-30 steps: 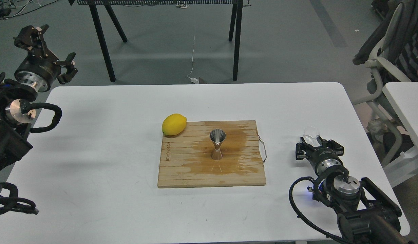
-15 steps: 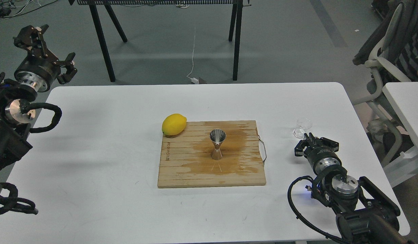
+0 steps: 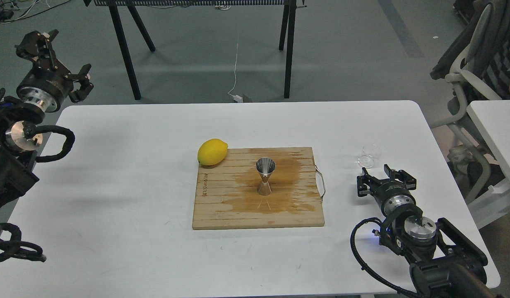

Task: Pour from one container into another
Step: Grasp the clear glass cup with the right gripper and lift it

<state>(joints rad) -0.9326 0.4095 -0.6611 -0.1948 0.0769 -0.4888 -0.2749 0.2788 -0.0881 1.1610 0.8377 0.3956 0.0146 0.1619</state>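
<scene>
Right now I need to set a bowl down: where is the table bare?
Bare white table lies left of the wooden cutting board, and behind the yellow lemon. It is crowded right of the board: the tiny clear glass cup sits just beyond the open right gripper.

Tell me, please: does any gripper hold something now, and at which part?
Nothing is held. The right gripper is open, just short of the glass cup lying on the table. The left gripper is open, off the table's far-left corner.
</scene>
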